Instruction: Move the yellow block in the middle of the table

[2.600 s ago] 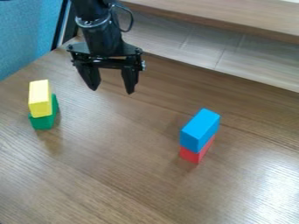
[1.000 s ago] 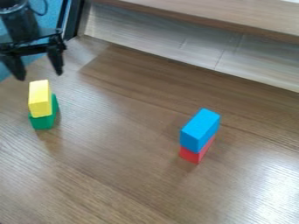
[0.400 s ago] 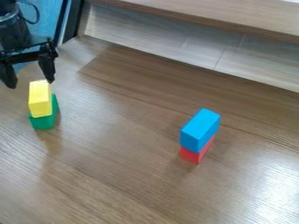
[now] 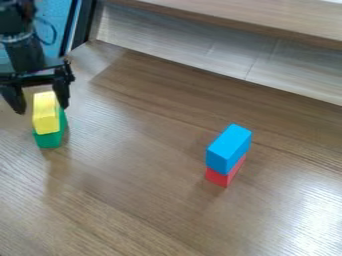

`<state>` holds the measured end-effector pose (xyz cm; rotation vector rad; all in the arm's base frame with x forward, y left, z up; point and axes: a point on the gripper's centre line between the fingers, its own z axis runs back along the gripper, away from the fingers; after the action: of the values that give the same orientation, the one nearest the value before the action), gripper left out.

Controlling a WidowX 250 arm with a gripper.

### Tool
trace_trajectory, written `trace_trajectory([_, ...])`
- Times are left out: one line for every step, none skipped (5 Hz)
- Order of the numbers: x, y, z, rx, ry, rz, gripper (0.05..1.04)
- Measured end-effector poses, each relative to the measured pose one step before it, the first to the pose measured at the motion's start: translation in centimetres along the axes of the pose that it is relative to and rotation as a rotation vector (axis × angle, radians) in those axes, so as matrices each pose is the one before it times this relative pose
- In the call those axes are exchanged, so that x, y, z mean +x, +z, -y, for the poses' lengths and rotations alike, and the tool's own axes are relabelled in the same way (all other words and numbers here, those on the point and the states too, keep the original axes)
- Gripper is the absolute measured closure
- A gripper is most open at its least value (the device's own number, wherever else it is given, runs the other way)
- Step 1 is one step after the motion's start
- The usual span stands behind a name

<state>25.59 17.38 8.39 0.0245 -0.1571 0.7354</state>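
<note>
The black gripper [image 4: 43,110] is at the upper left, open, its two fingers spread on either side of the upper part of the yellow block [image 4: 46,114]. The right finger is close along the block's far right edge; a gap shows between the left finger and the block. Whether either finger touches it, I cannot tell. The yellow block rests on top of a green block [image 4: 49,140], which stands on the wooden table [image 4: 147,200].
Right of the table's middle, a blue block [image 4: 229,148] sits on a red block [image 4: 219,177]. A raised wooden ledge [image 4: 254,25] runs along the back, and a blue panel [image 4: 53,20] stands behind the arm.
Since the first frame the gripper has moved left from above the table's back, then lower and slightly right, to around the yellow block's top. The blocks have not moved.
</note>
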Motion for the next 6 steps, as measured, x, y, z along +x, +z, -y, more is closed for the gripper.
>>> trace_trajectory([0.037,-0.465,0.102,0.0081,0.0122,-0.0036,0.083])
trace_trajectory([-0.099,-0.556,-0.01,0.0102,0.0012,-0.0139,0.083])
trace_trajectory([0.094,-0.388,-0.206,0.0116,0.0037,-0.0027,0.139])
trace_trajectory([0.349,-0.12,-0.023,-0.0014,0.0149,0.0216,0.424])
trace_trajectory([-0.006,-0.061,0.014,-0.0124,-0.0062,0.0008,0.507])
trace_trajectory([-0.041,0.048,0.183,-0.0116,-0.0055,-0.0019,0.507])
